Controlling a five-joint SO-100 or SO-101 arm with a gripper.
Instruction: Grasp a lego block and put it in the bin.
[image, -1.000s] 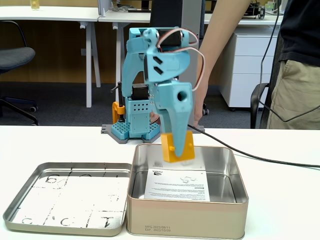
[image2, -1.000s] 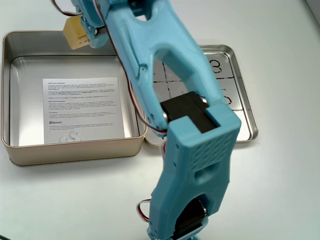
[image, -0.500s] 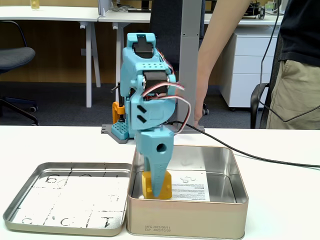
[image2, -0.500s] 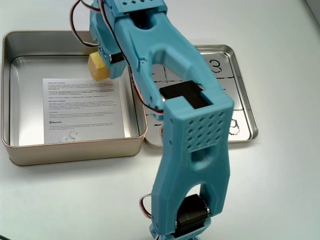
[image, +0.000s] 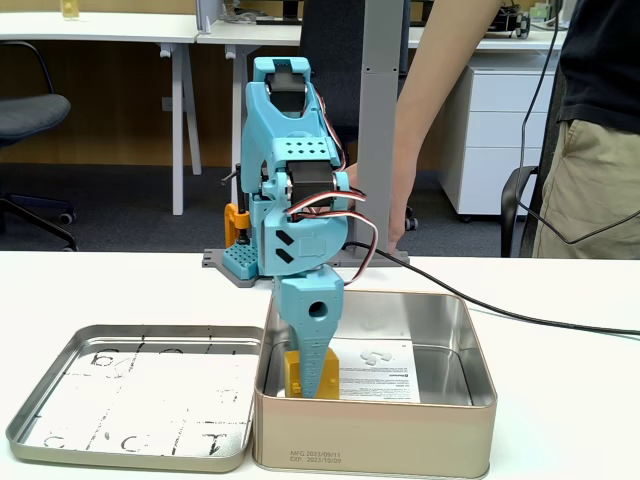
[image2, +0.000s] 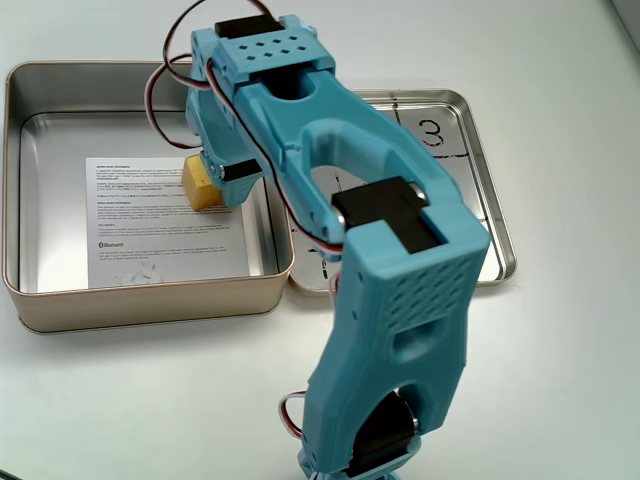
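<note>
Item list, all places given rel. to the bin

1. Bin (image: 375, 440) – deep square silver tin, sitting on white desk (image: 570, 400); also showing in other fixed view (image2: 140, 305). Printed white paper sheet (image2: 165, 220) lying flat on its bottom.

2. Lego block (image2: 201, 186) – yellow-orange, sitting low inside the bin, near the wall facing the lid, at the paper's edge. In the front fixed view it is showing (image: 293, 372) just behind the bin's near wall, partly covered by the claw's finger. Whether it is resting on the bottom: cannot tell.

3. Claw (image: 318, 385) – light blue, reaching down into the bin, tips below the rim. Fingers closed in around the block, appearing to be gripping it; no gap visible betw. finger & block. In the top-down fixed view the claw (image2: 215, 185) is mostly hidden under the arm.

4. Arm (image2: 330, 200) – blue, bending over the bin's wall from the base side, red/white wires looping at the joints.

5. Lid (image: 130, 400) – shallow flat silver tray w/ black marks, lying touching or just beside the bin.

6. Black cable (image: 540, 320) – running across desk behind the bin.

7. Person (image: 590, 130) – standing beyond the desk, arm hanging behind the robot
</note>
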